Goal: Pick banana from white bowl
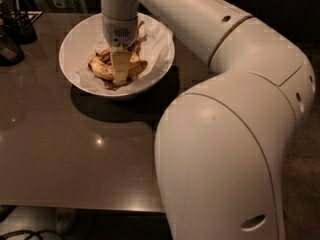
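Observation:
The white bowl stands on the dark table at the back left, lined with crumpled white paper. The speckled yellow banana lies in its middle, curving left to right among thinner brown pieces. My gripper reaches straight down from above into the bowl's middle. It is at the banana and hides the banana's centre. I cannot tell whether it touches the fruit.
Small dark containers stand at the table's far left edge. The brown tabletop runs forward to a front edge near the bottom. My large white arm fills the right half of the view.

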Controlling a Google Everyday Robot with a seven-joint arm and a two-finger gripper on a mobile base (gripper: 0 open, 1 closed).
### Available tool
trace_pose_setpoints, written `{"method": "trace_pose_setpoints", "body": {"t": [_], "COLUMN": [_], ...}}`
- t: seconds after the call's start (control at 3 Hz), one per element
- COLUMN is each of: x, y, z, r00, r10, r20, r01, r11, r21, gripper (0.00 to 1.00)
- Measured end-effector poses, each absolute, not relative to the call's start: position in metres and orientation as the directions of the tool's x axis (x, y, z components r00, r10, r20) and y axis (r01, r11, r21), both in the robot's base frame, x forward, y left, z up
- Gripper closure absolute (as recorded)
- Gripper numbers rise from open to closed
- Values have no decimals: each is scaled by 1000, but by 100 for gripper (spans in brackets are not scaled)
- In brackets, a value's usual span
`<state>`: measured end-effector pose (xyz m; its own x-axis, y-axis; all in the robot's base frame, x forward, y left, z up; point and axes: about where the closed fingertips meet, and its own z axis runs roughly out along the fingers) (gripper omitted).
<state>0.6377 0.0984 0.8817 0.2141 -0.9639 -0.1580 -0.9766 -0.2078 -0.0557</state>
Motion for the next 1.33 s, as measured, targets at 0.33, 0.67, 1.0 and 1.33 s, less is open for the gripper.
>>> {"method": "trace_pose_setpoints", "body": {"t": [0.33,0.67,1.0,1.33], "x": [636,635,635,622], "y": [96,89,89,81], "z": [879,882,882,902], "r00": [207,195,195,201], "r10": [-965,-968,-968,-964], "r20": [-162,-156,-156,-173], "r01": [-978,-980,-980,-972], "r11": [-201,-185,-185,-174], "r21": [-56,-74,-74,-161], "gripper": [60,84,100,100]}}
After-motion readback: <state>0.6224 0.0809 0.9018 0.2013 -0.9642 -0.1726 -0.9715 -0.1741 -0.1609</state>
